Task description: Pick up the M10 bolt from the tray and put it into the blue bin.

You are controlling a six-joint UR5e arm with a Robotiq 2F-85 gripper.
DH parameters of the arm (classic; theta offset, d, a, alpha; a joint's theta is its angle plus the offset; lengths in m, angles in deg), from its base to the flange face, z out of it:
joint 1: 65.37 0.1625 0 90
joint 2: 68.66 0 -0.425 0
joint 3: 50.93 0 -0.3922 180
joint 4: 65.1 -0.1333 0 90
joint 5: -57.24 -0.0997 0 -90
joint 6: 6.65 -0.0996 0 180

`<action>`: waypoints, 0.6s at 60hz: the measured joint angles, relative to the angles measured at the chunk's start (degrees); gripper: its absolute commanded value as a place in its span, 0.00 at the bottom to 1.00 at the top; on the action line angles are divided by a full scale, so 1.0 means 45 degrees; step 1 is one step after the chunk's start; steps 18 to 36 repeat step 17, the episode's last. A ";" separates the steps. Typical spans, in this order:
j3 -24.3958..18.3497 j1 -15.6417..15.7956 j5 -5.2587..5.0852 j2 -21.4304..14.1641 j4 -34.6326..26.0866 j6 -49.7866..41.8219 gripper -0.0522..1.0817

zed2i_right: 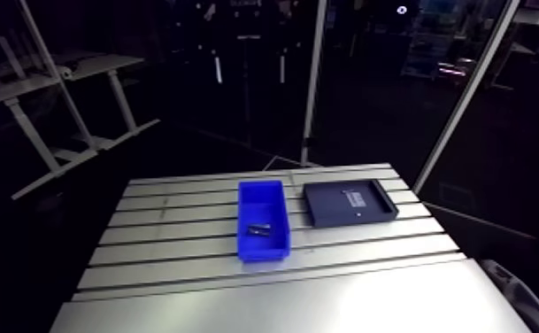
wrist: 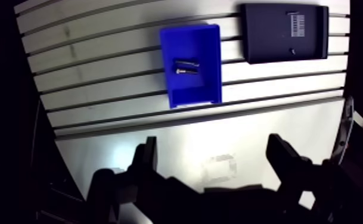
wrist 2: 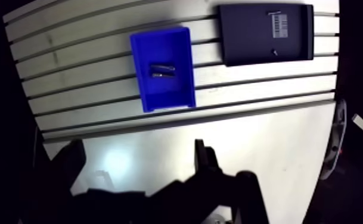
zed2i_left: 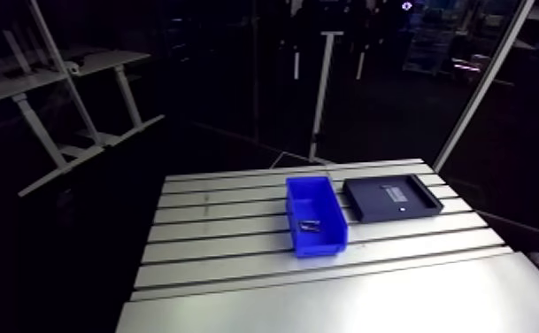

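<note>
Two short metal bolts lie on the floor of the blue bin [wrist: 194,96], which stands in the middle of the slotted table. Beside the bin lies the flat dark tray [wrist: 267,42], with a white label and a small pale speck [wrist: 292,51] on it. In the wrist view my gripper [wrist: 213,156] hangs high above the table's smooth front strip, well back from bin and tray. Its two dark fingers [wrist: 145,159] stand wide apart with nothing between them. The arm view shows bin [zed2i_left: 319,244], bolts [zed2i_left: 309,223] and tray [zed2i_left: 374,199], but not the gripper.
The slotted aluminium table [zed2i_left: 219,239] runs wide to the bin's far side from the tray. A smooth plate [zed2i_left: 343,305] forms its front strip. A slanted pale post [zed2i_left: 481,89] rises behind the tray's corner.
</note>
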 measured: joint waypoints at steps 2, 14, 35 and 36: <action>-0.0015 0.0003 0.0000 -0.0003 -0.0019 0.0001 0.05; -0.0178 0.0027 -0.0010 -0.0016 -0.0174 0.0004 0.05; -0.0226 0.0037 -0.0013 -0.0016 -0.0194 0.0004 0.05; -0.0226 0.0037 -0.0013 -0.0016 -0.0194 0.0004 0.05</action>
